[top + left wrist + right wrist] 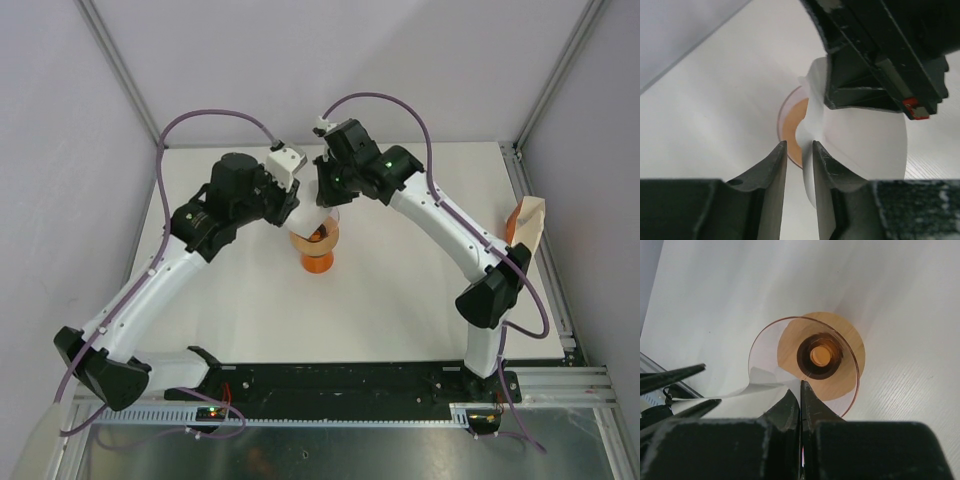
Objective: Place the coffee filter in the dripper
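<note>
The white table (400, 300) lay wide under both arms, the left arm (150, 290) and right arm (450, 225) bent inward so their heads met over the middle. Straight below the two sets of jaws stood the orange stand (316, 262), its tan ring top facing up at them. On that ring sat the dripper (765, 350), clear and faintly pink, its round rim just beyond the right fingertips and directly beneath them. And there was the coffee filter (865, 142), a white paper sheet standing on edge above the dripper's rim, stretched from one gripper across to the other. The right gripper (799, 387) had its jaws pressed flat together, no gap showing, and the filter's edge ran right into that seam, pinched at the tips. The left gripper (799, 146) stood only narrowly apart, table showing through the slit; the filter's free edge hung inside that gap, close against the right-hand finger, with the bulk of the paper spreading off beyond the tips toward the other gripper.
</note>
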You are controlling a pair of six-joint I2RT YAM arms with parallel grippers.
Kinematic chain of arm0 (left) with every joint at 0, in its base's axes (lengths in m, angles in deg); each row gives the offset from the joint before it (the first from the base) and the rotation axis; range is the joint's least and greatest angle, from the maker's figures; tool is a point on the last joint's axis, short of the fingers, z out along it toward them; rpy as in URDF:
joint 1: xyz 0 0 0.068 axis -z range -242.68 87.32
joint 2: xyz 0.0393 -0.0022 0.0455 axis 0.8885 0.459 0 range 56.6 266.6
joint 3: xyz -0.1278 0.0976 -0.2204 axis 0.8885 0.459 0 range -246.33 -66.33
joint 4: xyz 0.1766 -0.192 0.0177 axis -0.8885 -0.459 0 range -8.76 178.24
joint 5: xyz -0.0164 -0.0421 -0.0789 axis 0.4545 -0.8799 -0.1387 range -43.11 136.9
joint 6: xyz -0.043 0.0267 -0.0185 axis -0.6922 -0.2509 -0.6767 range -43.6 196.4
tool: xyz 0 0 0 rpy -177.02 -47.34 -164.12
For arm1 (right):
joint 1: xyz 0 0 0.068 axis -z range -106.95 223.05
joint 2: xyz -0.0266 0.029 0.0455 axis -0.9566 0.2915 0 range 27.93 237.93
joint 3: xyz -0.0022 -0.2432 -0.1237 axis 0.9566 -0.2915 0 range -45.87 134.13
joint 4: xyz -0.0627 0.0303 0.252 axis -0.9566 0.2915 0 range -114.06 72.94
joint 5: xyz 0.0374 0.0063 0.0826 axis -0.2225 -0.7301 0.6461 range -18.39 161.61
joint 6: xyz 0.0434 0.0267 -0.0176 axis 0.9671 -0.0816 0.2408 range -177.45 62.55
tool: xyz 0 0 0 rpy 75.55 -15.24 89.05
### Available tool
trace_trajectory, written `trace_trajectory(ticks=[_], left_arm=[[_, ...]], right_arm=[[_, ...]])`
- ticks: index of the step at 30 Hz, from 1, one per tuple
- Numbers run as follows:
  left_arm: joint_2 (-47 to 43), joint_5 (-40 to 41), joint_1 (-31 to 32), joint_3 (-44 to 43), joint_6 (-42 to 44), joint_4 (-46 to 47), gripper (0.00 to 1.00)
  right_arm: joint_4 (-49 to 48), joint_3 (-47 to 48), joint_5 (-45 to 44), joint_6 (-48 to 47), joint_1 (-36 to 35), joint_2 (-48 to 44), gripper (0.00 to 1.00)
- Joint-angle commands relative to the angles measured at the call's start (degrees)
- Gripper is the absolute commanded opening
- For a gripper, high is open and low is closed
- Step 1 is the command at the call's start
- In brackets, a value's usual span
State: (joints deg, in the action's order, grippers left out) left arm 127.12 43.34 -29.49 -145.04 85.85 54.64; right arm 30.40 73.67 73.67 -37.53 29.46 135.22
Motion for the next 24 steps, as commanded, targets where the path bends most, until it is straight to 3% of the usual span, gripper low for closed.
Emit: trace_trajectory(ticks=[1,5,7,8,10,15,24], left_arm=[[0.90,-6.33,-0.32,1.15,-1.60,0.72,0.33],[1.41,-6.82,-0.37,1.73,-1.59,0.71,0.27],[1.87,-6.09,-0.40,1.84,-1.66,0.77,0.16],[2.10,-5.40,-0.40,1.78,-1.78,0.80,0.08],[2.72,-4.16,-0.76,1.43,-2.24,0.82,0.02],[3.91,-3.68,-2.14,0.03,-4.27,0.87,0.00],[3.73,-5.57,-3.33,-0.92,-8.76,2.36,0.00]], right_arm=[[0.68,2.67,1.61,-1.49,0.61,0.71,0.00],[0.32,2.53,2.21,-1.76,1.23,1.19,0.00],[0.02,2.47,2.52,-2.05,1.36,1.42,0.03],[-0.10,2.32,2.51,-2.11,1.43,1.51,0.08],[-0.48,1.84,1.94,-2.26,1.37,1.24,0.19],[-3.18,-2.94,-0.56,-2.54,0.92,-1.70,0.34],[-10.25,-12.20,-1.51,-1.60,-0.30,-6.83,0.36]])
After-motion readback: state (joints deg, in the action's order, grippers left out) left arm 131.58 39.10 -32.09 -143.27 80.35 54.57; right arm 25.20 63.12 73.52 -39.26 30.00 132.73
